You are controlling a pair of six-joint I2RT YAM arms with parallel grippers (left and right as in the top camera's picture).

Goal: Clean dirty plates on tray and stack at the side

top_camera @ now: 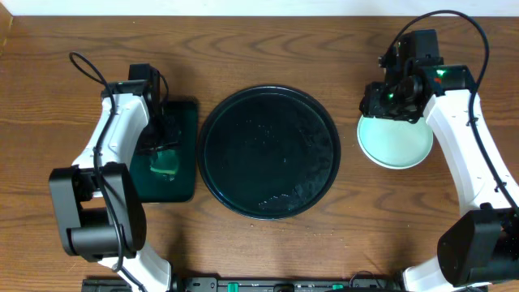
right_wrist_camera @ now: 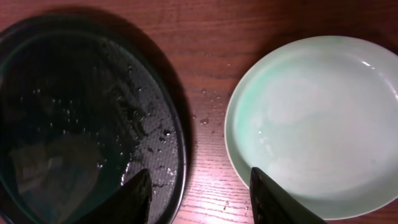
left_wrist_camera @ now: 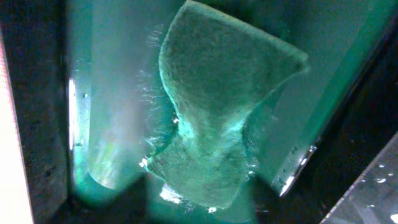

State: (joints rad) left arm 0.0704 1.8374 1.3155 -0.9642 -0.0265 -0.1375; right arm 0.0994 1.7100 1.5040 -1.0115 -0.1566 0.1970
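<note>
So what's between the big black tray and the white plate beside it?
Only bare wood tabletop between tray and plate, speckled with water drops; the right wrist view shows it best.

Soft, even light is falling from above on the surface [top_camera: 340, 243], casting only faint shadows. The tray [top_camera: 268, 152] is glinting with highlights on water drops. The left wrist view is swimming in green blur around the sponge [left_wrist_camera: 217, 112], its edges going black. The right wrist view is looking dim, with the fingers [right_wrist_camera: 140, 196] blurring and the plate [right_wrist_camera: 317, 118] glowing pale.
</note>
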